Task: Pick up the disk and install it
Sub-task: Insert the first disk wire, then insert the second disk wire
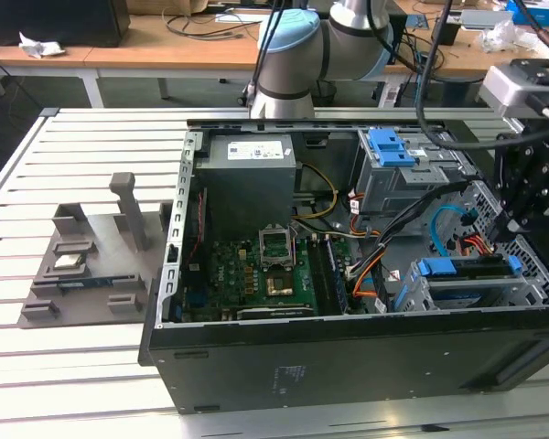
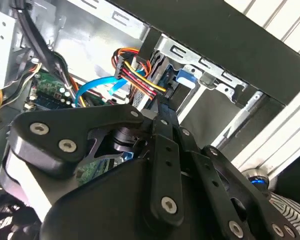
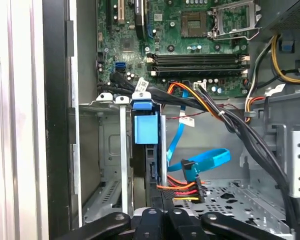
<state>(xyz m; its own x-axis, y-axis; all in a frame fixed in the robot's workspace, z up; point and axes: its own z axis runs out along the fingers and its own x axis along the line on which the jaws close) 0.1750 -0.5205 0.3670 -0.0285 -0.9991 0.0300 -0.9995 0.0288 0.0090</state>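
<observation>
Black metal frames an open computer case lying on a pale slatted tabletop in the exterior view. Inside it sit a green motherboard, a grey power supply toward the tabletop's far edge, and bundled cables. The disk, marked by its blue bracket, sits in the silver drive cage at the case's end on the exterior view's right, near the front wall. The black pincer hangs directly above that cage. A grey parts holder rests on the tabletop at the exterior view's left, right beside the case.

In the second wrist view, the pincer's black linkage points toward the cage, where a blue tab shows beside red, yellow and orange wires. The pincer is nearly pressed together.

In the first wrist view, the blue bracket of the disk stands upright in a cage slot between silver rails, with a blue ribbon cable just beside it and the motherboard beyond.
</observation>
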